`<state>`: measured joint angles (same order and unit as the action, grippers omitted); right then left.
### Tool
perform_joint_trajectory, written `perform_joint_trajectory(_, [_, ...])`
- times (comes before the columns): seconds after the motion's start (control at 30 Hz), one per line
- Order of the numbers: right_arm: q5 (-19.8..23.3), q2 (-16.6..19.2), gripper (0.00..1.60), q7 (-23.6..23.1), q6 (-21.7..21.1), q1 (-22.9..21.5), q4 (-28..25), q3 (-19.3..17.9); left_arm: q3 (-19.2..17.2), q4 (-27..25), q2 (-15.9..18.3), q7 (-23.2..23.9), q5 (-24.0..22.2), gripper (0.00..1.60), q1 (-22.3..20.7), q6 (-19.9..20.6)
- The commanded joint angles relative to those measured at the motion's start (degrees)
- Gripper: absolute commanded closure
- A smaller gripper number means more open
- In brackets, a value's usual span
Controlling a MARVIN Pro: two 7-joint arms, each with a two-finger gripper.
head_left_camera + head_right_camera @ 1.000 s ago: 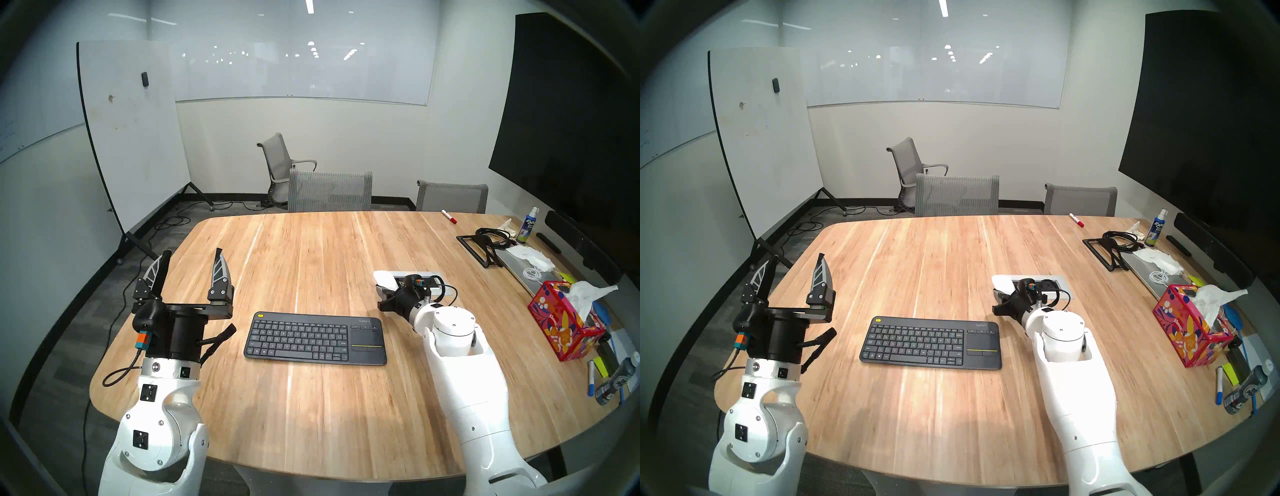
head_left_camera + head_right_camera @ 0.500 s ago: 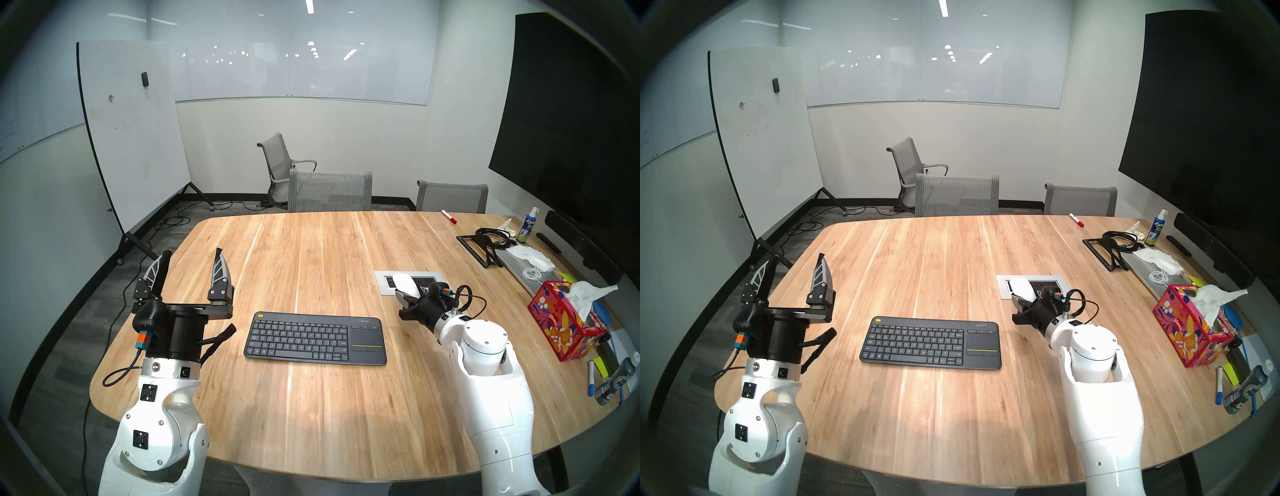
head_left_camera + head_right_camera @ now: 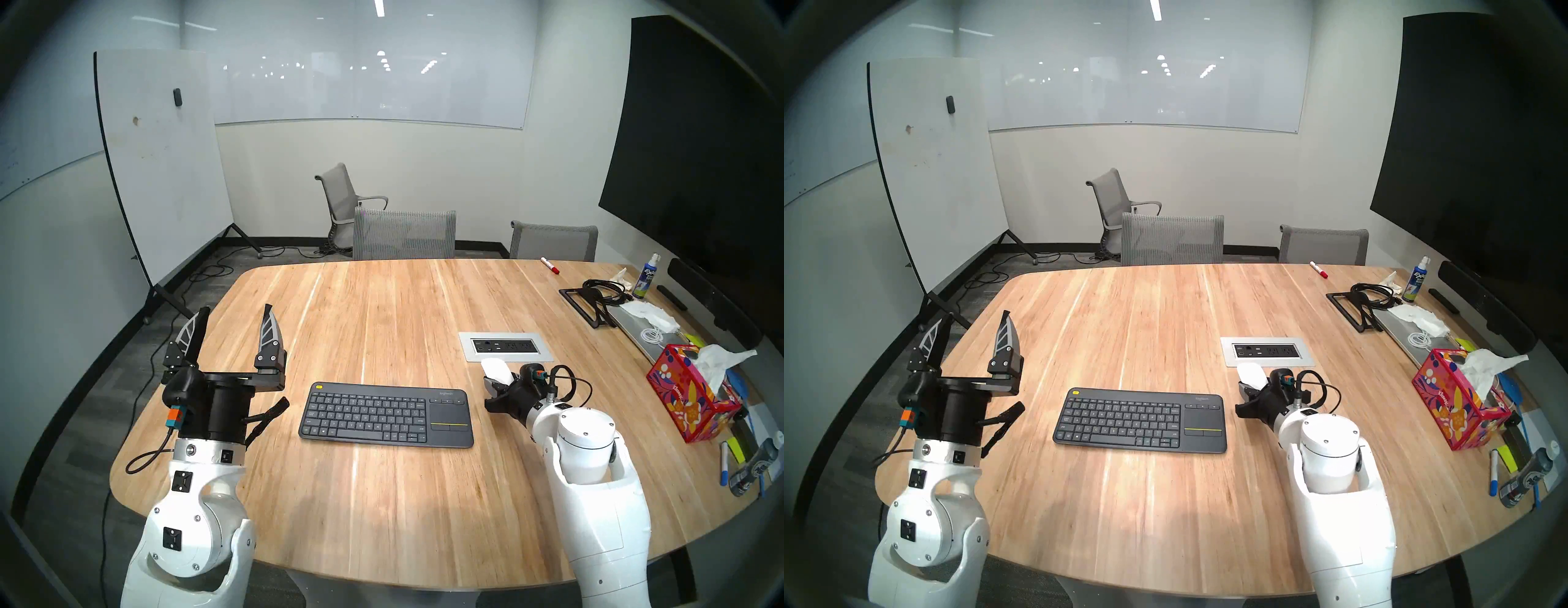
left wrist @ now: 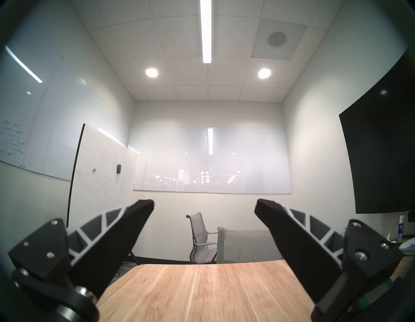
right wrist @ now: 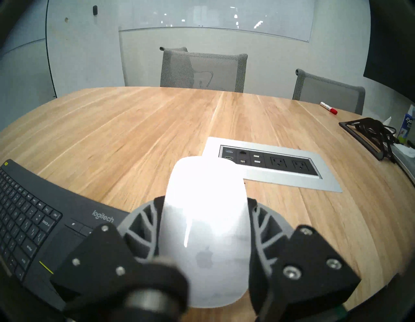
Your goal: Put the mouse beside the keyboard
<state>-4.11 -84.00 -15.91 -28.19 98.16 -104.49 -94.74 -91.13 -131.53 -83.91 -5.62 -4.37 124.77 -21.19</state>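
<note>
A glossy white mouse (image 3: 497, 368) (image 3: 1250, 373) (image 5: 205, 215) sits between the fingers of my right gripper (image 3: 496, 380) (image 5: 205, 202), which is shut on its sides. It hangs just above the table, a short way right of the touchpad end of the dark grey keyboard (image 3: 386, 414) (image 3: 1140, 420) (image 5: 33, 224). The mouse's front end points toward the outlet panel. At the table's left edge my left gripper (image 3: 235, 316) (image 4: 204, 204) is raised, open and empty.
A silver-framed power outlet panel (image 3: 505, 346) (image 5: 269, 164) lies just beyond the mouse. Along the right side stand a patterned tissue box (image 3: 689, 395), a laptop stand with cables (image 3: 592, 303), a spray bottle (image 3: 645, 278), markers and tissues. Chairs (image 3: 405, 233) line the far edge.
My right gripper has carried the mouse from over the outlet panel's left end back toward me, down to a spot right of the keyboard. The left arm has stayed still.
</note>
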Motion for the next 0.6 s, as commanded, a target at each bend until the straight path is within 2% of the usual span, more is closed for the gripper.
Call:
perform_joint_trajectory(0.0, [-0.22, -1.42, 1.60, 1.70, 0.83, -0.16, -1.56, -0.06, -0.01, -1.16, 0.06, 0.07, 0.01, 0.00, -0.01, -0.09])
perform_joint_trajectory(0.57, [-0.45, -1.88, 1.60, 2.45, 1.29, 1.52, -1.49, -1.32, -0.01, -1.17, 0.06, 0.07, 0.01, 0.00, 0.00, -0.08])
